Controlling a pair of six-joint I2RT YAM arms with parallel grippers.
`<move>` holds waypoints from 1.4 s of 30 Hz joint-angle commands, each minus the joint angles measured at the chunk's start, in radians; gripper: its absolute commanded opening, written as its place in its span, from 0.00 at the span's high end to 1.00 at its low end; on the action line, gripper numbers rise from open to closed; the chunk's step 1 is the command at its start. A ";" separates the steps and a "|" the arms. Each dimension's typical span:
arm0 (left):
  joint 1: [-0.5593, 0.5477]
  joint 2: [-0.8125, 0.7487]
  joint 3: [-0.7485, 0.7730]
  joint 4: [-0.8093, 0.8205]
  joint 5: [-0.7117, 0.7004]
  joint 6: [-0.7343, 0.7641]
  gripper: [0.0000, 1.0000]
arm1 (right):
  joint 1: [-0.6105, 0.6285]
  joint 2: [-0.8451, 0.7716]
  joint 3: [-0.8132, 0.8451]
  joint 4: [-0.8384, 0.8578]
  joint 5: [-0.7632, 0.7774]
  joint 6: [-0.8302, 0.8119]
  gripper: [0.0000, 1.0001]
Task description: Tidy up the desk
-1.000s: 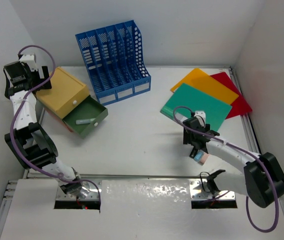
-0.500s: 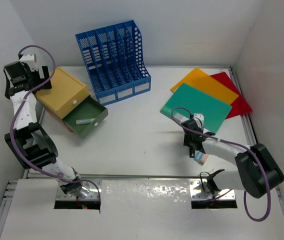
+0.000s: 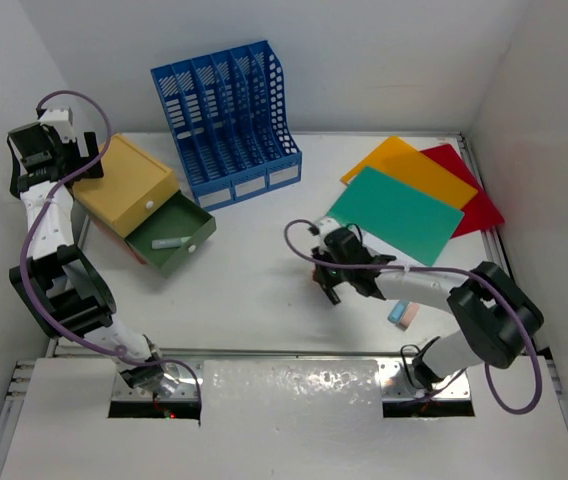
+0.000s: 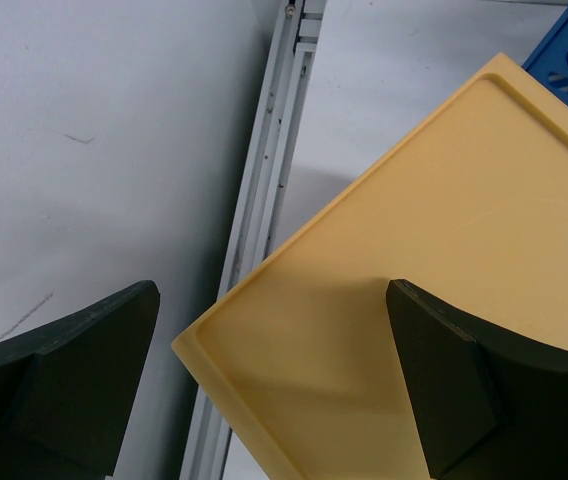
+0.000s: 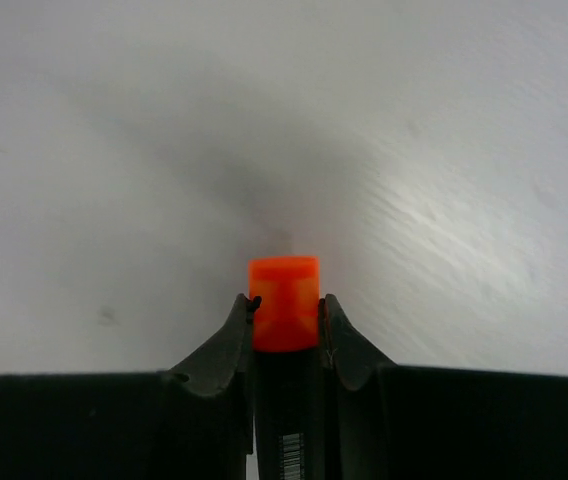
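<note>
orange stubby plastic cylinder (image 5: 284, 290) clamped in right gripper (image 5: 285, 312), low over the wide white desk (image 3: 254, 305), front-right of the blue slotted file rack (image 3: 226, 120). left gripper (image 4: 264, 385) gapes empty, left of rack. open green drawer (image 3: 188, 257) holds one pale stick (image 3: 169, 242); rack slots look empty. flat plastic folders (image 3: 399, 215) right of rack unfiled: early days.

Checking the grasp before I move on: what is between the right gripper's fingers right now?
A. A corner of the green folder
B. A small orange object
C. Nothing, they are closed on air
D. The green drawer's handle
B: in the right wrist view the right gripper has both fingers pressed against the sides of a small orange object, with only the white desk beyond it.
</note>
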 commanded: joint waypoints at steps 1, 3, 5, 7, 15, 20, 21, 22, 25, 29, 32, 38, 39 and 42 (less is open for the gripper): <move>-0.013 0.007 0.008 -0.036 -0.015 0.018 0.03 | 0.087 -0.005 0.192 0.147 -0.071 -0.195 1.00; -0.013 0.007 0.008 -0.036 -0.017 0.020 0.03 | 0.106 0.042 0.277 0.188 -0.123 -0.214 1.00; -0.013 0.010 0.008 -0.037 -0.015 0.015 0.03 | 0.135 0.126 0.438 0.230 -0.178 -0.248 1.00; -0.013 0.019 0.009 -0.039 -0.015 0.014 0.03 | 0.164 0.202 0.608 0.273 -0.217 -0.283 1.00; -0.013 0.027 0.005 -0.043 -0.026 0.015 0.03 | 0.256 0.744 1.187 0.428 -0.303 -0.354 1.00; -0.013 0.028 -0.003 -0.037 -0.029 0.017 0.03 | 0.302 0.885 1.266 0.593 -0.243 -0.426 1.00; -0.013 0.028 -0.001 -0.037 -0.027 0.015 0.03 | 0.304 0.895 1.288 0.589 -0.241 -0.432 1.00; -0.014 0.028 0.000 -0.037 -0.027 0.015 0.03 | 0.308 0.905 1.293 0.575 -0.241 -0.436 1.00; -0.014 0.031 0.002 -0.036 -0.027 0.012 0.03 | 0.311 0.892 1.269 0.592 -0.237 -0.432 1.00; -0.016 0.033 0.000 -0.036 -0.027 0.011 0.03 | 0.314 0.859 1.238 0.600 -0.229 -0.433 0.64; -0.016 0.037 -0.001 -0.036 -0.033 0.009 0.03 | 0.324 0.828 1.229 0.598 -0.231 -0.435 0.46; -0.017 0.036 -0.008 -0.037 -0.041 0.012 0.03 | 0.336 0.741 1.157 0.592 -0.215 -0.438 0.24; -0.017 0.034 -0.008 -0.040 -0.043 0.012 0.03 | 0.336 0.674 1.120 0.587 -0.203 -0.412 0.22; -0.017 0.030 -0.011 -0.040 -0.049 0.023 0.03 | 0.336 0.443 0.912 0.441 -0.035 -0.351 0.19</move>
